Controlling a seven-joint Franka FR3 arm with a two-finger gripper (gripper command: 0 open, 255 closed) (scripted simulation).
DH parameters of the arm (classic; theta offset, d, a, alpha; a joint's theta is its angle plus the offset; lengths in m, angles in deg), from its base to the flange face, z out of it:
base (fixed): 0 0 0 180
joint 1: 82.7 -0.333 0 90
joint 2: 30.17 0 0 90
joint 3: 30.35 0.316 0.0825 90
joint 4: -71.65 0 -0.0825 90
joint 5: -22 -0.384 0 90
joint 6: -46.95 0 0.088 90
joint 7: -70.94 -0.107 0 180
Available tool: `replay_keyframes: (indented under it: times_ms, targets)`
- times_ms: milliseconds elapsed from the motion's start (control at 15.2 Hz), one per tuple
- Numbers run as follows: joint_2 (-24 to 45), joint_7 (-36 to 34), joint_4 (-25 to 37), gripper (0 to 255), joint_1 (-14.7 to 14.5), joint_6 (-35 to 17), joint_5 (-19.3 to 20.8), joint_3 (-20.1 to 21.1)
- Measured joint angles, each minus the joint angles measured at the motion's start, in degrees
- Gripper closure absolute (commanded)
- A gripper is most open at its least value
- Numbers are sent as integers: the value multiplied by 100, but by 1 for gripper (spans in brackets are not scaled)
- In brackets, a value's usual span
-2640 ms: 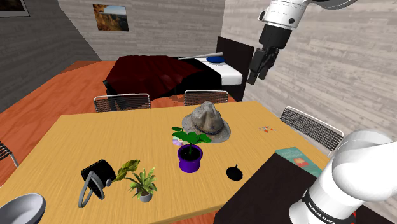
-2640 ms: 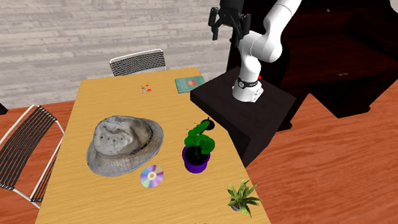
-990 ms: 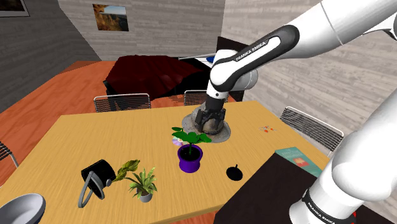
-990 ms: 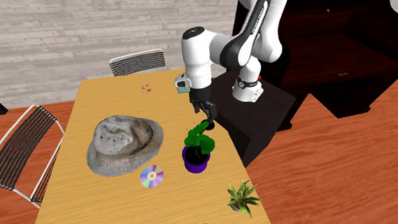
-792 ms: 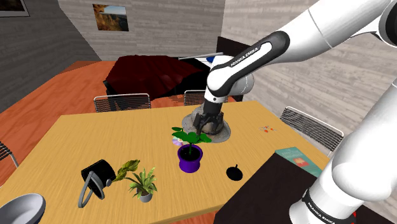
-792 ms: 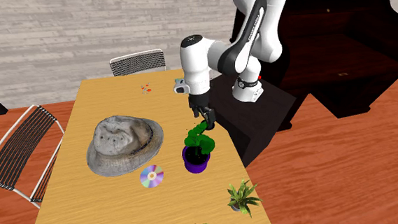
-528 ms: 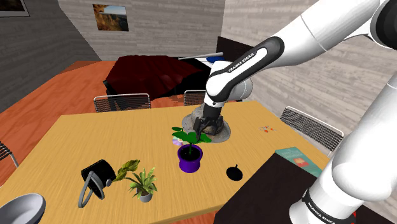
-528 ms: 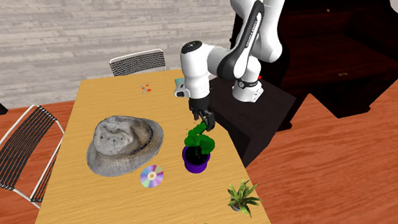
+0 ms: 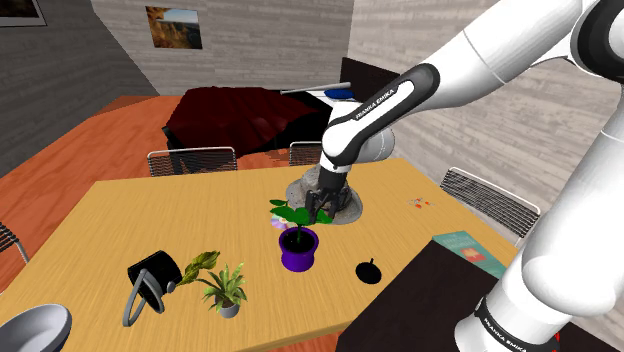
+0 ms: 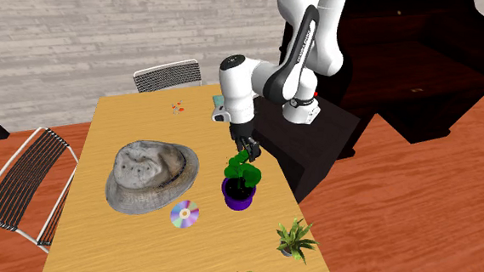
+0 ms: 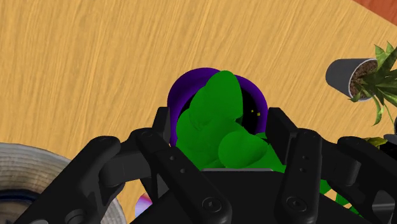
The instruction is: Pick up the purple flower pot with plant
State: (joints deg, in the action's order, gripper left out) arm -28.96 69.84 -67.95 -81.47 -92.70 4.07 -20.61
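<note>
Now the gripper (image 9: 318,206) is hovering wide open over the plant's green leaves (image 11: 219,118), holding nothing. Beneath it, the purple flower pot (image 9: 298,253) is standing upright on the wooden table (image 9: 150,210), near the grey hat (image 10: 149,175). This looks like the approach step, and the next move is probably calling for lowering around the pot, then closing.

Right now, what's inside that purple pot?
A green plant fills the pot. Its leaves hide whatever it grows in, and the tool covers part of the rim.

Pot (image 9: 299,254): purple, round, dark inside, standing upright.
Plant (image 11: 215,118): broad green leaves rising from the pot's mouth.
Place: on the wooden table (image 9: 130,210), near the grey hat (image 10: 149,179).
</note>
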Motion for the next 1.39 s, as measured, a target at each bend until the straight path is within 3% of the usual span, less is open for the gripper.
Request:
replay_keyframes:
  times_ms: [462,1386]
  targets:
    - [-55,-18,11,255,4,83,14,-4]
    - [-785,-262,360,255,42,1152,159,-43]
